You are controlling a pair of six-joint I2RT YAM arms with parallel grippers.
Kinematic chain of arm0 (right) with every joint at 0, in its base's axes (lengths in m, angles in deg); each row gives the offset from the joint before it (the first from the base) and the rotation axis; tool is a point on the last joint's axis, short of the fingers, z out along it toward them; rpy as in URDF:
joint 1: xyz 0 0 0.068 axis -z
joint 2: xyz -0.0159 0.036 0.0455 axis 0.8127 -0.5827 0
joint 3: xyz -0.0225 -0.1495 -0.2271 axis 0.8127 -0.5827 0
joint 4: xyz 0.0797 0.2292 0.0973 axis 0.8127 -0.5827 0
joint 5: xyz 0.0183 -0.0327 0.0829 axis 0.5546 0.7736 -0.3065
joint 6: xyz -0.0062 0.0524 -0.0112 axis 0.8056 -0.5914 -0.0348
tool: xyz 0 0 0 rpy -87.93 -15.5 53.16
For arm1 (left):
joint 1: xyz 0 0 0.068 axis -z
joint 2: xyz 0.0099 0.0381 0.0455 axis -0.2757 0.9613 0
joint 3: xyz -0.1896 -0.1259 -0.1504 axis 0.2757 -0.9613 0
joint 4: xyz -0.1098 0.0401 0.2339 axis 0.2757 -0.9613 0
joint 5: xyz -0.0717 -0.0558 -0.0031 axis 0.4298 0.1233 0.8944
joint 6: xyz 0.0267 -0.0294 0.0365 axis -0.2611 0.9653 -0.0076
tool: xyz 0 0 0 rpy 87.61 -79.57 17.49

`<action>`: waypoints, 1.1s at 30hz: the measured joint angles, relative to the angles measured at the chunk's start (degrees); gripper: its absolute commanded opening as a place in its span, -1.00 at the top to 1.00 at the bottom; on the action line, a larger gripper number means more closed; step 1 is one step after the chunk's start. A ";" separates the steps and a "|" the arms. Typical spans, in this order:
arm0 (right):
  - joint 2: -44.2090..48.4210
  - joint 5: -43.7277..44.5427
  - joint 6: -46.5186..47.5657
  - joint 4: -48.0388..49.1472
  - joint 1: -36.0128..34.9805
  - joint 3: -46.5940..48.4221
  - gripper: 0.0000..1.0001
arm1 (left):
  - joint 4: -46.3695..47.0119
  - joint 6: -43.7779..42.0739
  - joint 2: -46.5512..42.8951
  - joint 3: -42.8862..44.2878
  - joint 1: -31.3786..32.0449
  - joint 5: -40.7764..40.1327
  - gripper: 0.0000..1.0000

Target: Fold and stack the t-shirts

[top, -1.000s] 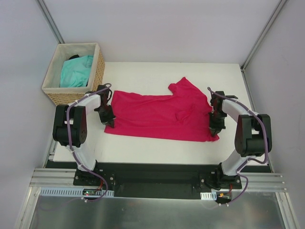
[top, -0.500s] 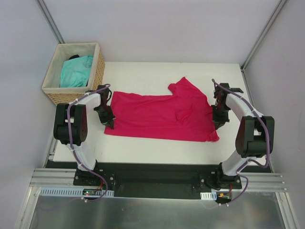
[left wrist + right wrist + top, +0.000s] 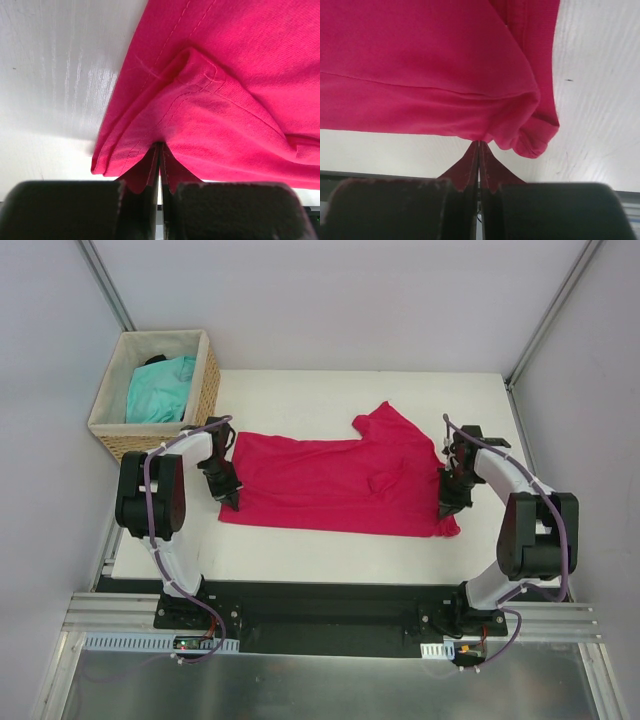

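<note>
The crimson-pink t-shirt (image 3: 330, 480) lies spread on the white table (image 3: 300, 400), with one sleeve pointing toward the back. My left gripper (image 3: 232, 502) is shut on its near left corner. In the left wrist view, hemmed fabric (image 3: 225, 75) bunches into the tip of the shut left gripper (image 3: 159, 145). My right gripper (image 3: 447, 508) is shut on nothing, just above the near right corner. In the right wrist view, the cloth (image 3: 420, 60) lies rumpled beside the tip of the right gripper (image 3: 479, 142). The turquoise t-shirt (image 3: 160, 390) lies crumpled in the basket.
A woven wicker basket (image 3: 207, 380) stands at the table's back left corner, close to my left arm. Grey walls close in the table on three sides. A black rail (image 3: 320, 605) runs along the near edge between the arm bases.
My right wrist swung out toward the back right, then came back over the shirt's near right corner. My left arm shifted only slightly. The shirt lies much as before.
</note>
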 measured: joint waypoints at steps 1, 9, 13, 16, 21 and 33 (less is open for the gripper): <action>-0.02 -0.50 0.00 0.70 0.00 -0.52 0.98 | -0.09 0.00 0.07 0.07 0.00 -0.02 1.00; -6.43 -1.46 0.09 3.69 0.00 -1.95 0.98 | -0.48 -0.02 0.28 0.39 0.00 -0.02 1.00; -9.20 -0.26 0.24 2.34 0.00 -1.40 0.98 | -0.83 0.00 0.31 0.39 0.00 0.00 1.00; -10.14 1.29 0.39 0.94 -0.02 -0.42 0.98 | -1.51 0.15 0.22 0.00 -0.35 0.48 1.00; -11.72 3.67 0.48 -2.23 0.00 0.04 0.98 | -3.10 0.87 -2.14 -3.96 -1.18 1.44 1.00; -11.91 6.10 -0.66 -7.08 -0.02 -2.71 0.98 | -6.67 1.55 -9.75 -12.37 -1.53 1.18 1.00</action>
